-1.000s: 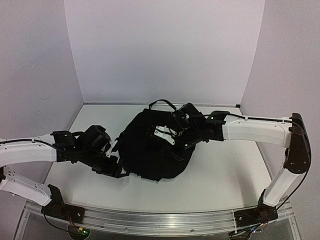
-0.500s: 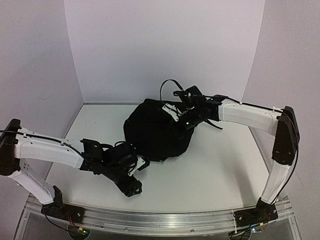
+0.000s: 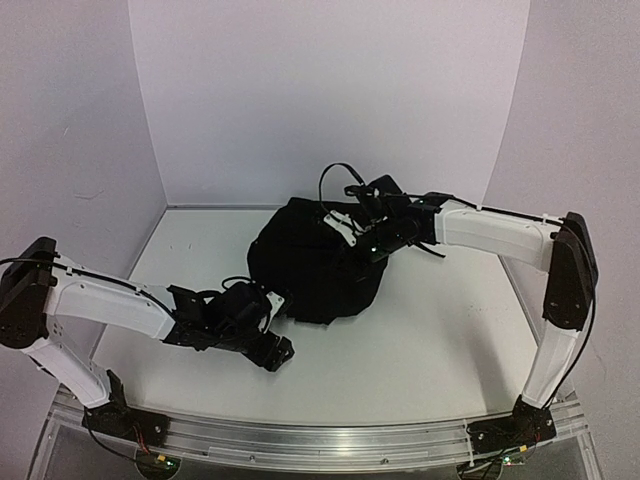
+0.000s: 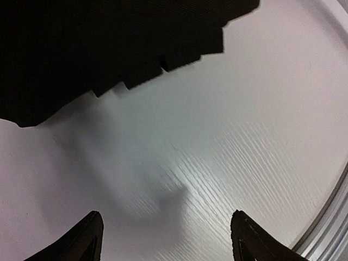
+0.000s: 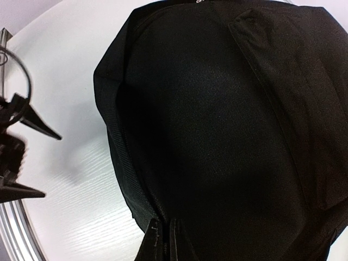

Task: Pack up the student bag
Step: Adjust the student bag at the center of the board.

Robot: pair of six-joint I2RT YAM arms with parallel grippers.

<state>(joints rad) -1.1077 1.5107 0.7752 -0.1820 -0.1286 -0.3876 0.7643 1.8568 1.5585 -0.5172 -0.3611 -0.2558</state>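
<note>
The student bag (image 3: 310,270) is a rounded black fabric backpack in the middle of the white table, with a strap loop (image 3: 328,172) standing up at its far end. My right gripper (image 3: 352,226) is over the middle of the bag. In the right wrist view its fingers (image 5: 166,239) are shut on the bag's fabric (image 5: 217,136) at a seam. My left gripper (image 3: 276,350) is open and empty, low over the table just in front of the bag's near left edge. The left wrist view shows its two spread fingertips (image 4: 89,239) and the bag's edge (image 4: 109,43) above.
A metal rail (image 3: 320,440) runs along the table's near edge and also shows in the left wrist view (image 4: 333,225). White walls close the back and both sides. My left gripper shows at the left of the right wrist view (image 5: 13,152).
The right gripper pulled the bag's top up and toward the back. The left arm left the bag's left side, swung to the front, and has now moved slightly back toward the bag.
</note>
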